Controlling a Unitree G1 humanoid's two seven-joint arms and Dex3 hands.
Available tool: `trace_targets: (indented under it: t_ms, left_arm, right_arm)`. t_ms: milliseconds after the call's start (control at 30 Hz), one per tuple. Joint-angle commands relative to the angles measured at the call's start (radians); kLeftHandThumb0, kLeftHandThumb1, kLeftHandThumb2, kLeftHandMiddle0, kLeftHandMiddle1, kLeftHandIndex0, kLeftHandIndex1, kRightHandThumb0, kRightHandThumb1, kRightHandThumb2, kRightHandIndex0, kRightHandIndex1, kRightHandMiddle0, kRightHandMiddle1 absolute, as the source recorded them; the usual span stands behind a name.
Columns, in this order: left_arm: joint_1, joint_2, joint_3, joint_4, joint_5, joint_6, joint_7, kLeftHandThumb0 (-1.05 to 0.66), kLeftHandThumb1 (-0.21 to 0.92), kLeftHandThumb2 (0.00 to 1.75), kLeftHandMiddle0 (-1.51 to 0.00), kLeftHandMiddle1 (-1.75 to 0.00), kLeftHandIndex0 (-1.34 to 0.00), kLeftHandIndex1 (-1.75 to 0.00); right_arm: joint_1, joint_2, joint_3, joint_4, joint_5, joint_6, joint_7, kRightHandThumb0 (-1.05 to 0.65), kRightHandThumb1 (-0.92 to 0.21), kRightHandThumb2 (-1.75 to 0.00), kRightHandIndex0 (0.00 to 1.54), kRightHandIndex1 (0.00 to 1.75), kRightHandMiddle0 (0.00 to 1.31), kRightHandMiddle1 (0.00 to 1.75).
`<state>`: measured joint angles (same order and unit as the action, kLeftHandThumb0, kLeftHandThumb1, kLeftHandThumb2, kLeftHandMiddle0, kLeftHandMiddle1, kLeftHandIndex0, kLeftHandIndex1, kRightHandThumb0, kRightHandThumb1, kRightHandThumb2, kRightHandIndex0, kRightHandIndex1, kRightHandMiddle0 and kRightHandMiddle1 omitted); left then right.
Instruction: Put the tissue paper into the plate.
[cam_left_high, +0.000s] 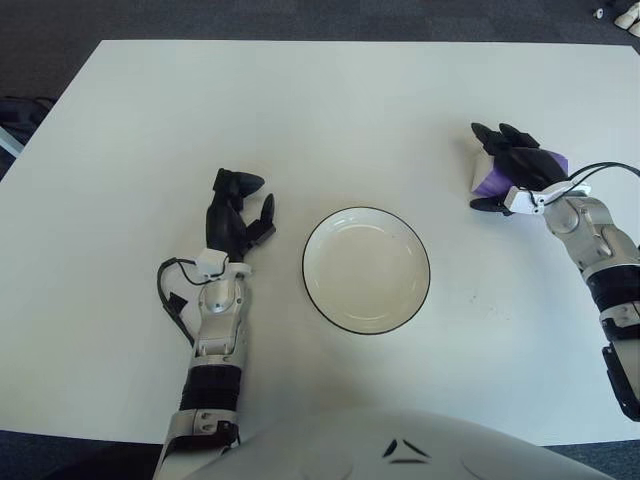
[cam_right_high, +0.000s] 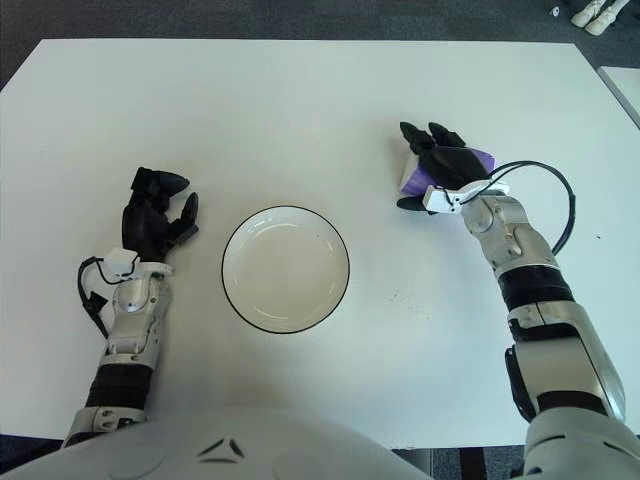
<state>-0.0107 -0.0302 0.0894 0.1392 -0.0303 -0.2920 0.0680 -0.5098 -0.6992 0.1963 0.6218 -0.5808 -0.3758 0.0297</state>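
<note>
Right of the plate (cam_left_high: 366, 270), my right hand (cam_right_high: 440, 165) covers most of the purple tissue paper (cam_right_high: 478, 158), fingers spread open around it. My left hand (cam_left_high: 236, 212) sits left of the plate, fingers loose and holding nothing.

Black three-fingered left hand (cam_left_high: 236, 214) and right hand (cam_right_high: 440, 168), silver forearms, black cables, apparently grey torso.

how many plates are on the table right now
1. The plate sits near the middle of the white table, empty, between the left hand and the right hand, which covers the tissue paper to the plate's right. Nothing looks hidden.
</note>
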Motion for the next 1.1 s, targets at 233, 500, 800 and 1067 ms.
trace_targets:
  t_ms: [233,500,800,1067]
  left_arm:
    - [0.059,0.000,0.015,0.038,-0.011,0.033,-0.003,0.00,0.75,0.67,-0.40,-1.37,-0.32,-1.75]
    - [0.059,0.003,0.018,0.040,-0.016,0.027,-0.012,0.00,0.75,0.66,-0.40,-1.37,-0.31,-1.75]
    - [0.059,0.003,0.019,0.042,-0.004,0.022,-0.004,0.00,0.75,0.66,-0.39,-1.37,-0.32,-1.75]
    - [0.059,0.004,0.021,0.043,-0.012,0.015,-0.013,0.00,0.75,0.67,-0.39,-1.38,-0.32,-1.75]
  right_arm:
    - [0.123,0.053,-0.009,0.062,0.135,-0.018,0.073,-0.96,-0.41,-0.85,0.00,0.00,0.00,0.00]
    - [0.178,0.095,-0.059,0.038,0.218,-0.041,0.030,-0.77,-0.27,-1.03,0.00,0.70,0.00,0.56]
    - [0.211,0.126,-0.055,0.053,0.165,-0.095,-0.128,-0.79,-0.31,-1.10,0.24,1.69,0.03,1.64]
    - [0.258,0.201,-0.108,0.041,0.248,-0.141,-0.203,-0.64,-0.20,-1.37,0.84,1.74,0.62,1.74]
